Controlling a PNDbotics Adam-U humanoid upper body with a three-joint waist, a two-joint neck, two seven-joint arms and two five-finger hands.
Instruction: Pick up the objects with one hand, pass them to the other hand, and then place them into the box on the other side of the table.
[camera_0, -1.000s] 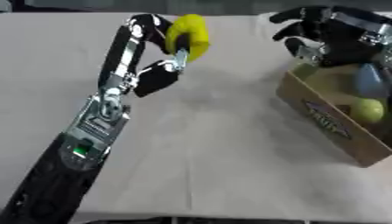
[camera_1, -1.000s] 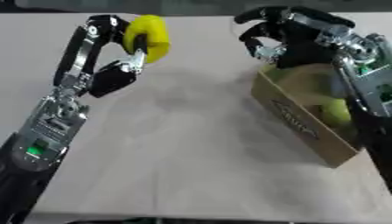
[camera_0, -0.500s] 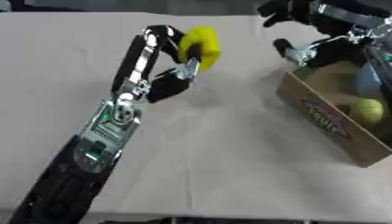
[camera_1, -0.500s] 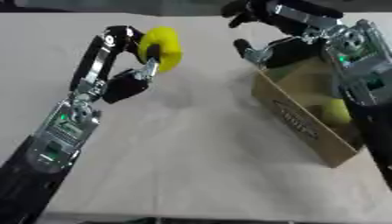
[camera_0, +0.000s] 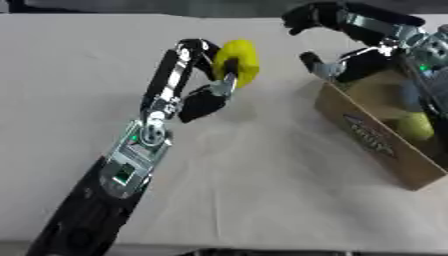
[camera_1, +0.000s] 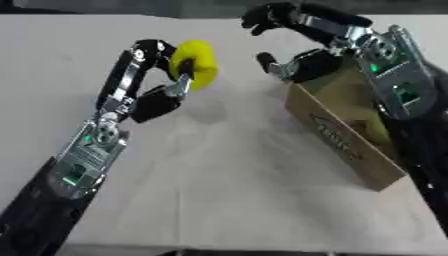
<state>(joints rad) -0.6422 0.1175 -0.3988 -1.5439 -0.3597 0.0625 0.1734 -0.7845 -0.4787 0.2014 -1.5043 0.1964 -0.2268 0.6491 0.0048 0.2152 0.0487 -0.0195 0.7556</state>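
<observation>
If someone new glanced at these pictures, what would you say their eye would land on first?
Most likely the bright yellow object, held up above the pale table by the left hand near the upper middle. Next, the right hand, open with fingers spread, reaching toward it from the upper right with a gap between them. Below that hand sits a cardboard box at the table's right edge, with a yellowish item inside.
</observation>
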